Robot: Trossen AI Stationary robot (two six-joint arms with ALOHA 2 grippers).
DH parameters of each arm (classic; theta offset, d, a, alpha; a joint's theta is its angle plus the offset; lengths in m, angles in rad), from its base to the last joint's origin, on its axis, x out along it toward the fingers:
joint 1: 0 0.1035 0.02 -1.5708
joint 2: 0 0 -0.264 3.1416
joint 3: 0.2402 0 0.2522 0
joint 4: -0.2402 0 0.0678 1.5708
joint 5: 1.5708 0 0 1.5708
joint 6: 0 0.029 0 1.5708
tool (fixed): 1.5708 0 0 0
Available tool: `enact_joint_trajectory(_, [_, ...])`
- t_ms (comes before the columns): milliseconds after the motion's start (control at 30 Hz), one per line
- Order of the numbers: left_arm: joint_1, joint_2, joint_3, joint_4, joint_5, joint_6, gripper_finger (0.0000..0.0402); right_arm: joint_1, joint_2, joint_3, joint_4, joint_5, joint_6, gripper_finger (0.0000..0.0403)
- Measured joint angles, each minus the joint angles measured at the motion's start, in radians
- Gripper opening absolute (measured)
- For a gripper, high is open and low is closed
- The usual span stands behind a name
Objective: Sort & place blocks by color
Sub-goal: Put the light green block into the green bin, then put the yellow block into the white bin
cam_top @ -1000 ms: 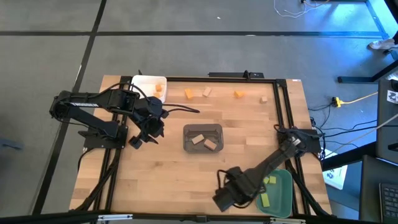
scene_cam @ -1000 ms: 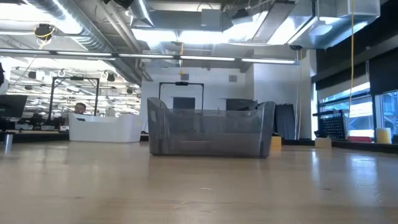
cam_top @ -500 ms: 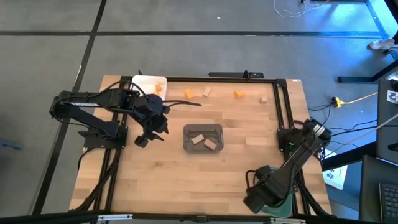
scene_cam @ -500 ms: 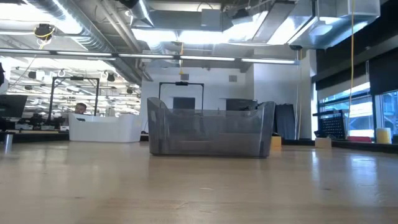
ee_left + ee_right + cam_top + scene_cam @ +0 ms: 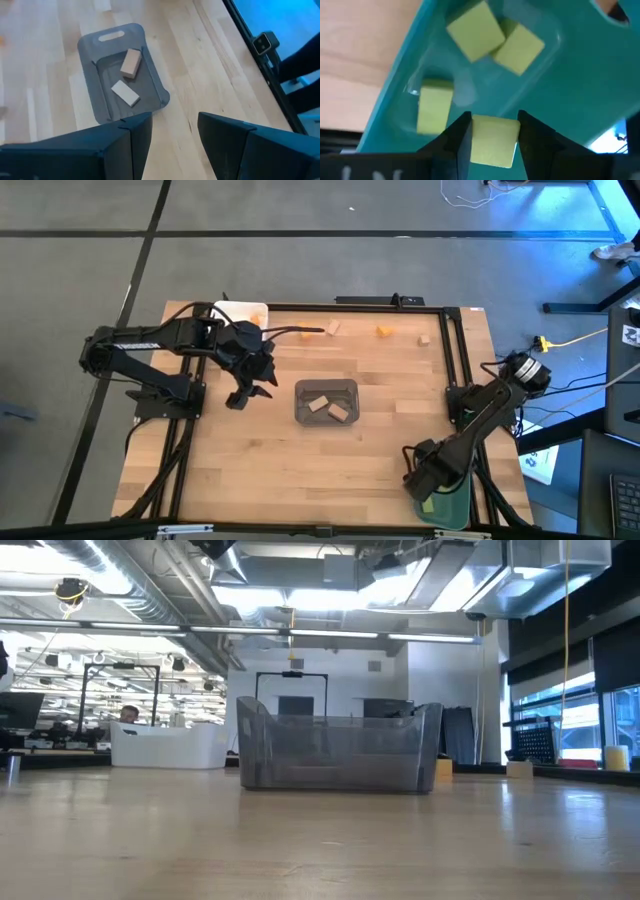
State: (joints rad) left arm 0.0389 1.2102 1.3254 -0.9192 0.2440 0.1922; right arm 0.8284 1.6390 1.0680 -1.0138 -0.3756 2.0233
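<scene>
Right wrist view: the right gripper [image 5: 494,131] pinches a small yellow-green block [image 5: 493,140] over the teal plastic tray [image 5: 580,85]; the left gripper [image 5: 173,131] is open, empty.

four yellow-green blocks [image 5: 475,31], two tan blocks [image 5: 130,63] in the grey tray [image 5: 326,386]; three trays in all.

The left arm is stretched in from the table's left side, its wrist bent, and the left gripper [image 5: 247,385] is held over the wood left of centre, fingers parted with nothing between them. The right arm is folded back toward the near right corner, where the right gripper [image 5: 494,131] is pointed downward, its fingers [image 5: 538,135] clamped on a yellow-green block [image 5: 492,140].
</scene>
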Motion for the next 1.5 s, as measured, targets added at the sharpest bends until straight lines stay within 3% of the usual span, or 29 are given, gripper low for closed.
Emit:
enact_joint_trajectory(400, [0.028, 0.0, 0.0, -0.003, -0.043, -0.061, 0.0151, -0.001, -0.042, -0.158, 0.146, -0.019, -0.04, 0.017])
enact_joint_trajectory(667, [0.028, 0.0, 0.0, -0.003, -0.208, -0.172, 0.0151, -0.005, -0.049, -0.127, 0.14, -0.005, -0.039, 0.0174])
enact_joint_trajectory(833, [0.053, 0.012, 0.0, 0.065, -0.358, -0.299, 0.0151, -0.028, -0.111, -0.03, 0.073, 0.207, -0.038, 0.0175])
enact_joint_trajectory(967, [0.128, 0.027, 0.001, 0.181, -0.362, -0.477, 0.0151, -0.058, -0.182, 0.049, -0.05, 0.449, -0.043, 0.0176])
enact_joint_trajectory(1100, [0.213, 0.072, 0.001, 0.28, -0.354, -0.562, 0.0151, -0.095, -0.242, 0.104, -0.225, 0.605, -0.05, 0.0176])
enact_joint_trajectory(1267, [0.34, 0.159, 0.0, 0.328, -0.272, -0.667, 0.0151, -0.173, -0.316, 0.123, -0.346, 0.71, -0.144, 0.0176])
enact_joint_trajectory(1500, [0.457, 0.284, 0.0, 0.369, -0.134, -0.767, 0.0151, -0.355, -0.426, 0.123, -0.348, 0.881, -0.384, 0.0176])
